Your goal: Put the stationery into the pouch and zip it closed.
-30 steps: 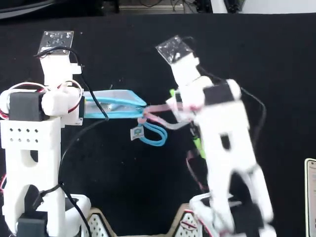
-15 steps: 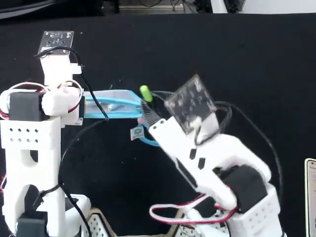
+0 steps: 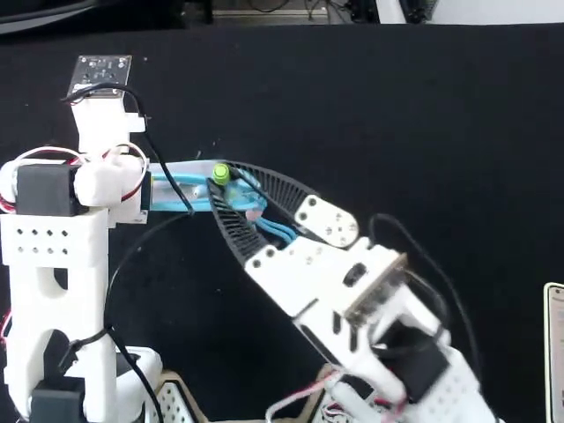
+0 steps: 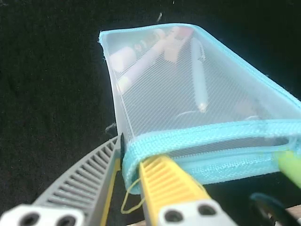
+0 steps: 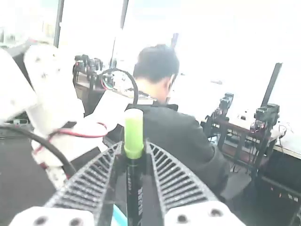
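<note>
I see the pouch (image 3: pixel 189 187) (image 4: pixel 188 108), blue-edged clear mesh, stretched out over the black table (image 3: pixel 423 132). Inside the pouch lie a white marker (image 4: pixel 141 66) and a blue pen (image 4: pixel 198 80). My left gripper (image 4: pixel 129 165) (image 3: pixel 145 196) is clamped on the pouch's end at the zipper band, one yellow and one grey finger pinching the edge. At the far end of the pouch from that grip, my right gripper (image 3: pixel 222 181) (image 5: pixel 134 146) is closed around a green-capped pen (image 3: pixel 220 174) (image 5: pixel 133 136), which stands upright between the ribbed fingers, cap end up, right over the pouch's zipper edge. A blue loop (image 3: pixel 278 231) trails from that same end of the pouch, under the right arm.
</note>
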